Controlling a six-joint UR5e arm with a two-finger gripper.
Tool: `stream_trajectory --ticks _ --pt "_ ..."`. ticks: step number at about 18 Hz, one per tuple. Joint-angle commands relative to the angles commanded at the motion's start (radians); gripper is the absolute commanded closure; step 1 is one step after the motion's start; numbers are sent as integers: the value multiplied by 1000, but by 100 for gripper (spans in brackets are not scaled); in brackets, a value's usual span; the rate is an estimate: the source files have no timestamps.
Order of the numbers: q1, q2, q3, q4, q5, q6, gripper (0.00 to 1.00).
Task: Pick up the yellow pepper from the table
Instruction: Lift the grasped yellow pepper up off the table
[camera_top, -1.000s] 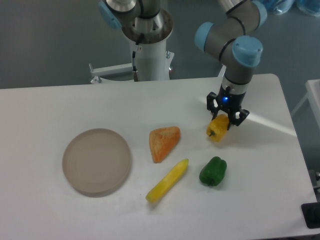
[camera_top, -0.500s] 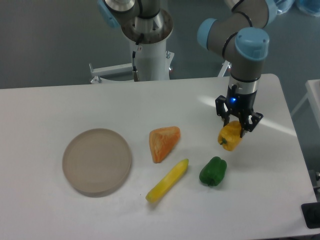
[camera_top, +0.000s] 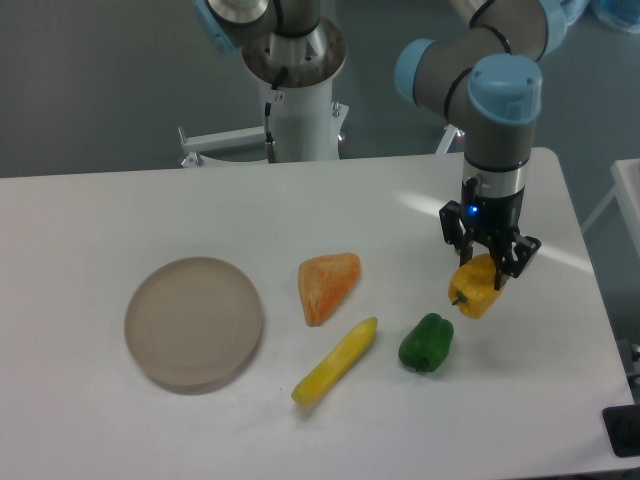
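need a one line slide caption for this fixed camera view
UR5e gripper holds the yellow pepper above the white table, right of the green pepper.

Glossy, plastic-looking yellow pepper (camera_top: 476, 293) and green pepper (camera_top: 427, 343); smooth matt white table (camera_top: 120, 420); matt beige plate (camera_top: 194, 322); rough-textured orange wedge (camera_top: 326, 283).

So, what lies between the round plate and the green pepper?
In the camera view, the orange wedge and the long yellow vegetable lie between the plate and the green pepper.

The jaws cover the top of the yellow pepper (camera_top: 476, 290), but not its stem.
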Motion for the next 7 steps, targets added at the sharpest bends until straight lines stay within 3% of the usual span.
stream_trajectory --ticks 7 --pt "-5 0 3 0 2 -5 63"
